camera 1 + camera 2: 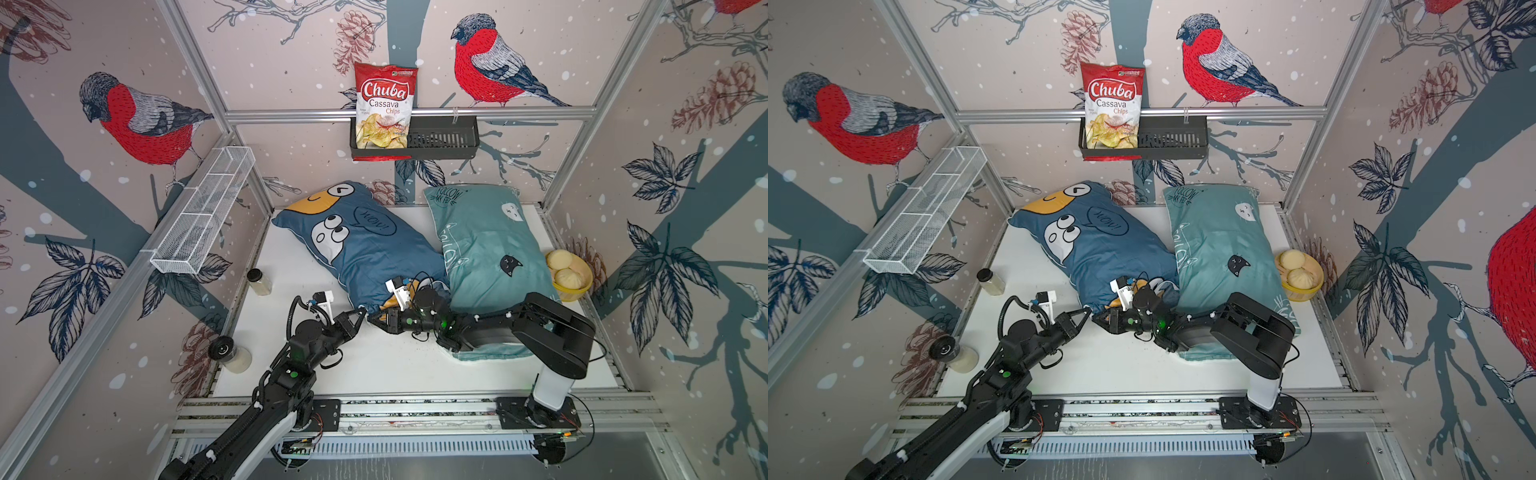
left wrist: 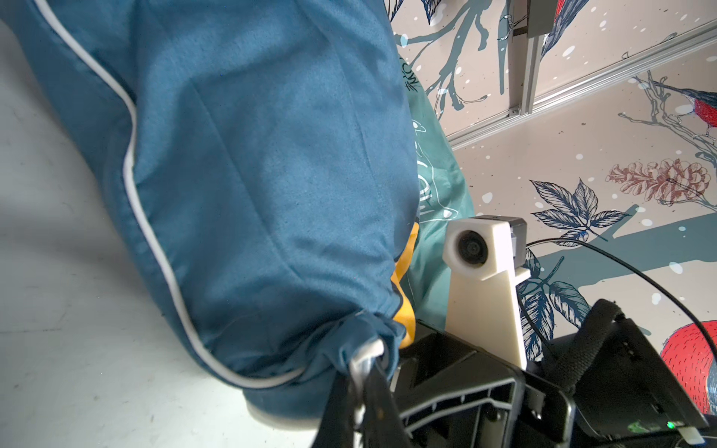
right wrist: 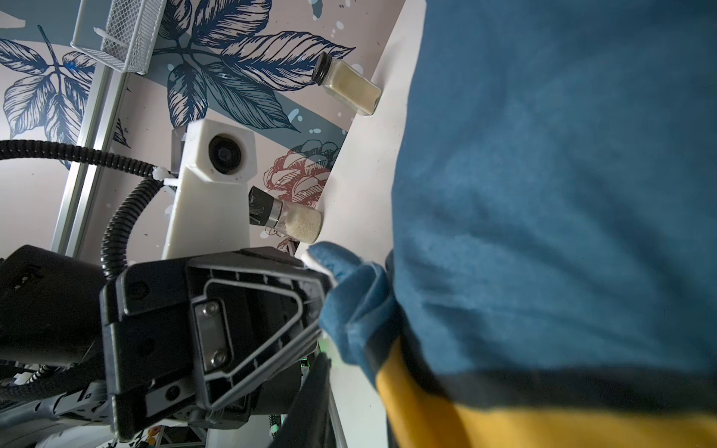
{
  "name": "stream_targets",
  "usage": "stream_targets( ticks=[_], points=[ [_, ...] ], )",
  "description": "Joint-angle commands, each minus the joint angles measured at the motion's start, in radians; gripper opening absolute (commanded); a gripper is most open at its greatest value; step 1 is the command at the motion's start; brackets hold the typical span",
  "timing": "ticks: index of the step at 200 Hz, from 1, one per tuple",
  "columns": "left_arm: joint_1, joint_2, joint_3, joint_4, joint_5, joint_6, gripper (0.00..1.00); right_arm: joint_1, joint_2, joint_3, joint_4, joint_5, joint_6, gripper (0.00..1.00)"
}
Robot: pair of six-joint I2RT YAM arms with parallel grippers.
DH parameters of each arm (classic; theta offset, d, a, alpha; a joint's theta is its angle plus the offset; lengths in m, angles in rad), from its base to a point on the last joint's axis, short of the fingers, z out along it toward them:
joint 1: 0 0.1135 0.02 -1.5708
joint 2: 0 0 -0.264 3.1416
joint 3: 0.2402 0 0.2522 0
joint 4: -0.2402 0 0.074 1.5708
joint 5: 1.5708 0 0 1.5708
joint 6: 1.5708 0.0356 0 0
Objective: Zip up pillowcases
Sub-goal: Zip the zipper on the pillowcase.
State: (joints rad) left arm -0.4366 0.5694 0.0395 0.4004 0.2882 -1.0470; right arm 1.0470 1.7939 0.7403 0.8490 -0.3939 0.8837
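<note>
Blue pillowcase point(image 1: 365, 249) is soft, light and slack, so my left pincer point(image 2: 368, 370) pinches its near corner for tension; right pincer point(image 1: 374, 319) gap, can't tell.

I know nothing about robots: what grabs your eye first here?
The left fingers pinch the near corner of the dark blue cartoon pillow, with the right fingers close beside. A teal pillow lies alongside it, and a red chip bag stands in a black basket at the back.
</note>
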Motion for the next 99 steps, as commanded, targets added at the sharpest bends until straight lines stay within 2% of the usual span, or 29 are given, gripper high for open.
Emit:
stream_targets(
  ticks=[1, 99],
  points=[
    [-0.001, -0.005, 0.004, 0.006, -0.008, 0.023, 0.0, 0.001, 0.001, 0.01, 0.051, -0.009, 0.01, 0.24],
    [-0.001, -0.005, -0.004, 0.013, -0.015, 0.03, 0.0, 0.005, 0.013, 0.03, 0.047, -0.022, 0.018, 0.18]
  ],
)
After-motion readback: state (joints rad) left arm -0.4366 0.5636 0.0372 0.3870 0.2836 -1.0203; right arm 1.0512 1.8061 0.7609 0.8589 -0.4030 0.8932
